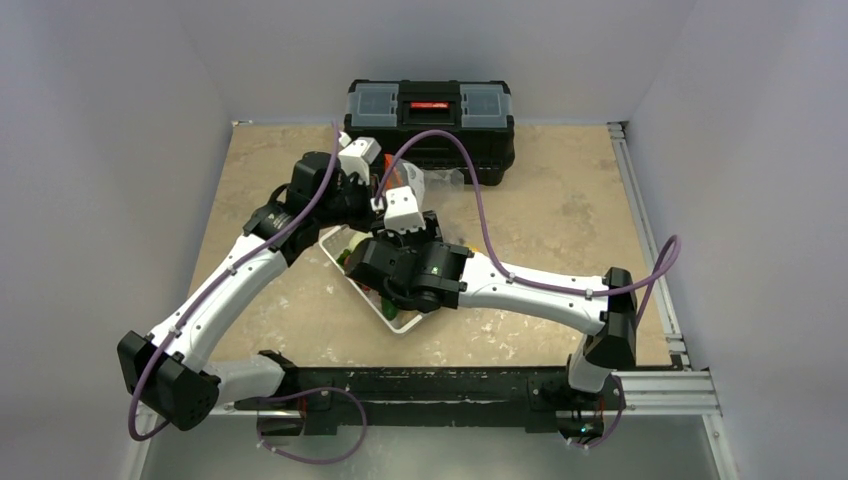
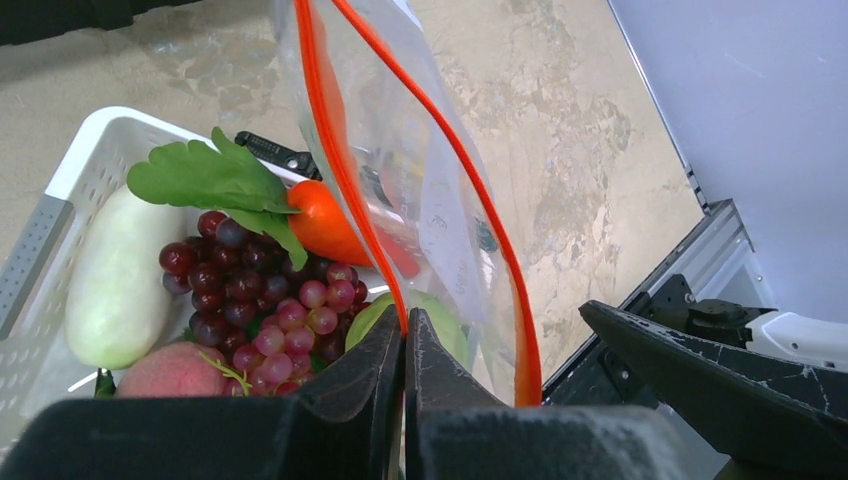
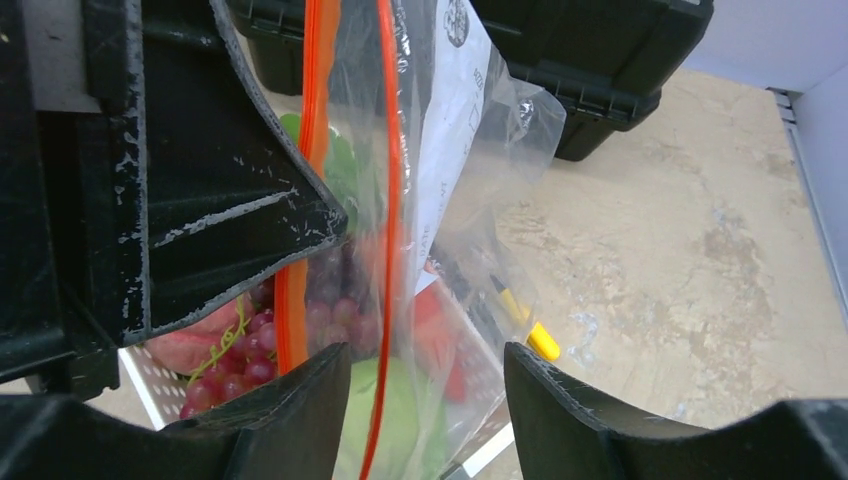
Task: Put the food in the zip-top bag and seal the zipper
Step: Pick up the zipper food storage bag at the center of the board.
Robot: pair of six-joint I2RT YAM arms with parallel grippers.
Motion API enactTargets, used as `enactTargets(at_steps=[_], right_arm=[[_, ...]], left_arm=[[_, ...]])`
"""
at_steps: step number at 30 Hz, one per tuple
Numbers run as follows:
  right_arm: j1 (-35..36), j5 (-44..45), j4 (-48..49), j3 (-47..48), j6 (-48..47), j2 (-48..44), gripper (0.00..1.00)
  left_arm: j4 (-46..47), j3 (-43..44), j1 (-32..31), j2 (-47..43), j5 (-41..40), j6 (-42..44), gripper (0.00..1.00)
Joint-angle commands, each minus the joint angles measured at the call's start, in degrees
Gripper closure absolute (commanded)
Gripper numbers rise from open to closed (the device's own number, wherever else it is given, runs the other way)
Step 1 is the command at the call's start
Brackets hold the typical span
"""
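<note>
Left wrist: zip-top bag [image 2: 430, 190] over beige mottled table [image 2: 570, 110], grey wall [image 2: 740, 90].

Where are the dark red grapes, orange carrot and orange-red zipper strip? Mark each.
Dark red grapes [image 2: 262, 300]: left wrist view, cluster centre.
Orange carrot [image 2: 322, 225]: left wrist view, body.
Orange-red zipper strip [image 3: 291, 320]: right wrist view, lower stretch.

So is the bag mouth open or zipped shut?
Open: both wrist views show the zipper's two orange-red strips running apart, unjoined.
</note>
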Motion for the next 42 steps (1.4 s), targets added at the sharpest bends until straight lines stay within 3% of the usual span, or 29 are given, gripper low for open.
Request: enactTargets(at_steps=[1, 7, 10, 14, 17, 19, 22, 27, 28, 32, 36, 42], right_arm=[[0.15, 4.18, -0.46, 0.02, 1.15, -2.23, 0.44], [-0.98, 4.2, 9.06, -4.46, -5.9, -5.2, 0.64], [-2.44, 2.22, 17.71, -9.05, -11.83, -7.92, 0.66], [-2.92, 2.13, 20.2, -10.83, -13.83, -9.44, 0.67], [-2.93, 3.06, 20.63, -11.59, -14.78, -10.41, 0.81], [-3.29, 3.14, 22.16, -12.97, -16.48, -11.53, 0.84], [-4.76, 1.48, 23.59, -15.24, -17.93, -13.74, 1.0], [-6.5, 0.44, 27.5, -21.01, -20.41, -19.26, 1.0], [-6.9, 0.53, 27.32, -21.93, -20.46, -20.43, 1.0], [-10.04, 2.35, 21.66, -24.98, -18.14, -25.03, 1.0], [-13.33, 4.77, 11.37, -26.26, -12.95, -29.81, 1.0], [-17.22, 8.68, -8.63, -24.76, -2.85, -32.51, 1.0]], left_arm=[[1.44, 2.61, -0.14, -0.36, -0.73, -1.29, 1.0], [2.08, 2.37, -0.07, -0.3, 0.87, -1.91, 1.0], [2.7, 2.13, -0.1, -0.22, 1.89, -2.26, 1.0], [2.84, 2.17, -0.14, 0.28, 2.62, -2.52, 1.0], [2.85, 2.25, -0.13, 0.69, 3.24, -2.62, 1.0], [2.98, 2.26, -0.1, 0.98, 3.84, -2.83, 1.0], [3.59, 2.11, -0.1, 1.12, 5.29, -3.12, 1.0], [5.73, 1.87, -0.1, 2.26, 10.97, -3.26, 1.0], [5.76, 2.04, -0.11, 2.58, 12.2, -3.2, 0.95], [6.62, 1.51, -0.1, 2.2, 13.82, -2.86, 0.43], [7.1, 0.62, -0.14, -0.05, 12.8, -1.39, 0.3], [5.86, 0.71, -0.09, -1.25, 9.93, 0.74, 0.22]])
